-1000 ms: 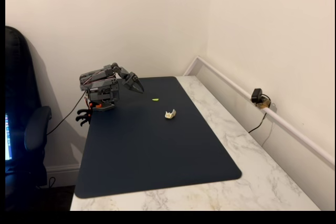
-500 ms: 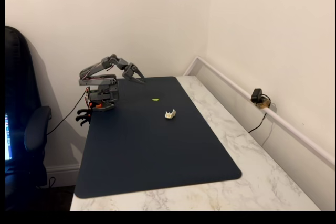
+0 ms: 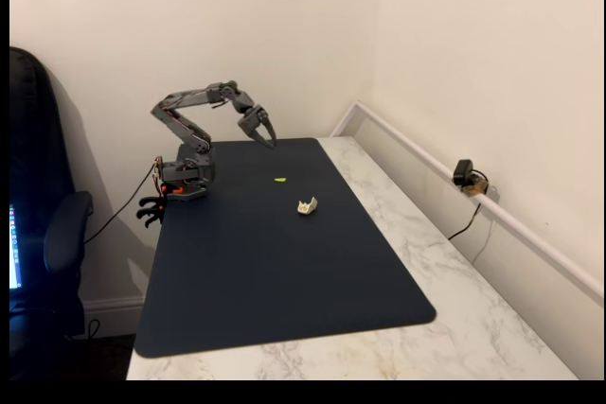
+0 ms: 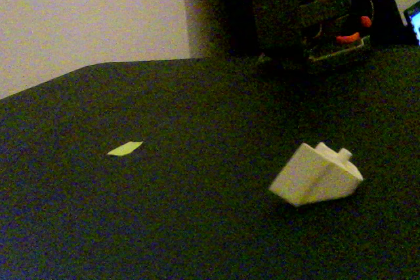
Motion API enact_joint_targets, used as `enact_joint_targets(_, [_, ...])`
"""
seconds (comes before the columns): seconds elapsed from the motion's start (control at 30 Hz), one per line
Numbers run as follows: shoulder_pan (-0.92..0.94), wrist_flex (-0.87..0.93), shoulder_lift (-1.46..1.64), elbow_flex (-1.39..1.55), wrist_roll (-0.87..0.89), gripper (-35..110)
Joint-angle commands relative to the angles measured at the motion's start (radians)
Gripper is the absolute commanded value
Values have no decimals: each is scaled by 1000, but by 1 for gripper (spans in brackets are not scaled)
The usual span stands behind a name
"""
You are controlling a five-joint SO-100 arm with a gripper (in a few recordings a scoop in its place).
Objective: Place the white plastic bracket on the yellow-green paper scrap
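Note:
The white plastic bracket [image 3: 307, 205] [image 4: 316, 175] lies on the dark mat, a small cream piece resting on its side. The yellow-green paper scrap [image 3: 281, 179] [image 4: 125, 149] lies flat on the mat a short way behind and left of it in a fixed view. My gripper [image 3: 268, 139] hangs in the air above the mat's far end, pointing down, behind and left of the scrap, holding nothing. Its fingers look slightly apart. The arm's base [image 3: 185, 182] [image 4: 315, 18] stands at the mat's far left corner.
The dark mat [image 3: 275, 262] covers a white marble tabletop [image 3: 445, 281]. A small camera [image 3: 464, 175] sits by the right wall rail. A black chair [image 3: 43, 234] stands to the left of the table.
The arm has unfolded from its tucked pose: the gripper rose and swung right, out over the mat's far end. Bracket and scrap have not moved.

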Motion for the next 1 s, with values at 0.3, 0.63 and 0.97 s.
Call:
enact_joint_targets(0.3, [-101,201,-540,-641,-2,0])
enact_joint_targets(0.63, [-150,94,-683,-680,21,15])
enact_joint_targets(0.97, [-207,147,-940,-943,51,13])
